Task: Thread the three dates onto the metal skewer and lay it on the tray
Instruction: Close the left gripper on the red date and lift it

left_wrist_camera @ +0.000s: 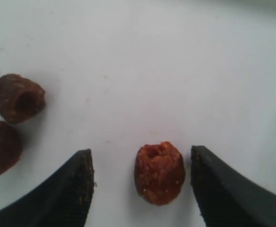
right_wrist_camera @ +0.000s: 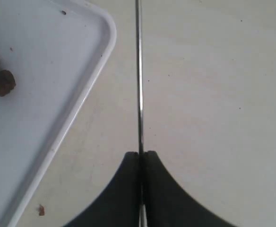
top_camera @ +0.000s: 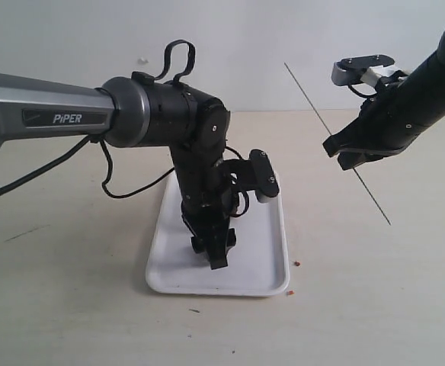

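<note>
**First date about to be gripped**

The worktop (top_camera: 375, 305) carries the tray (top_camera: 207, 292), seen in the exterior view at about 6 o'clock from centre. The left fingers (left_wrist_camera: 76, 184) are lowered over the tray and stand open around one date (left_wrist_camera: 159, 172), with a gap left on each side. The right fingers (right_wrist_camera: 124, 189) are closed on the metal skewer (right_wrist_camera: 139, 71), which is held slanted at 3 o'clock of the tray with nothing threaded on it. The other two dates (left_wrist_camera: 16, 97) lie just beside each other, apart from the first. The first pick is not yet in hand. Next, a square closing on the date is called for, and then a lift toward the skewer's tip.
</note>
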Controlling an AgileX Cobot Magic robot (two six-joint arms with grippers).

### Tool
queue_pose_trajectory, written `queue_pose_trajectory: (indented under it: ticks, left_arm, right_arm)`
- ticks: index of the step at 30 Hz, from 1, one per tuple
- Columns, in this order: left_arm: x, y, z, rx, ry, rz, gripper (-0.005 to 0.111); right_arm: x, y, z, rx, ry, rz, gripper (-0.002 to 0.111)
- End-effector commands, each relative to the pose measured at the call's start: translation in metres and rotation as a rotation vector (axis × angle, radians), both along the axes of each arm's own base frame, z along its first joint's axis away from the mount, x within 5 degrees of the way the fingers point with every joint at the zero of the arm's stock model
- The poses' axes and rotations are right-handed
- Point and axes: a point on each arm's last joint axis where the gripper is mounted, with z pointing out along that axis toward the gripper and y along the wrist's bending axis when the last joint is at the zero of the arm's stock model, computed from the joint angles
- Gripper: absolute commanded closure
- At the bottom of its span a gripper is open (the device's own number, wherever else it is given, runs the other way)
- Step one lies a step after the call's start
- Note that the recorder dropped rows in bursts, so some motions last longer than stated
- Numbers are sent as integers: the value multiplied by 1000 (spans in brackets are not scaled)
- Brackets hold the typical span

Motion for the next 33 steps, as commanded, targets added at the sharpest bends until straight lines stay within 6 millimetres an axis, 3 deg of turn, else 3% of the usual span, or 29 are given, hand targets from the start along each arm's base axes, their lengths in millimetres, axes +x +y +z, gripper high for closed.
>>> queue_pose_trajectory:
  ticks: [1,9,16,25,29,33]
  left_arm:
    - [1,-1,-9,10,21,2,47]
    - [0,0,-11,18,30,1,50]
    - [0,0,-13,25,28,-3,76]
    - [5,5,-12,83,-29,-72,76]
    - [9,4,5,44,-96,-31,76]
    - [22,5,41,-130,-202,172,76]
  right_arm:
    - [3,-1,4,0,-28,-4,108]
    - [3,-2,4,-1,-33,-6,108]
    - [3,-2,4,-1,-33,-6,108]
    - [4,-2,4,-2,-35,-7,108]
    - [4,-2,4,-3,-40,-9,108]
    - [4,-2,4,-3,-40,-9,108]
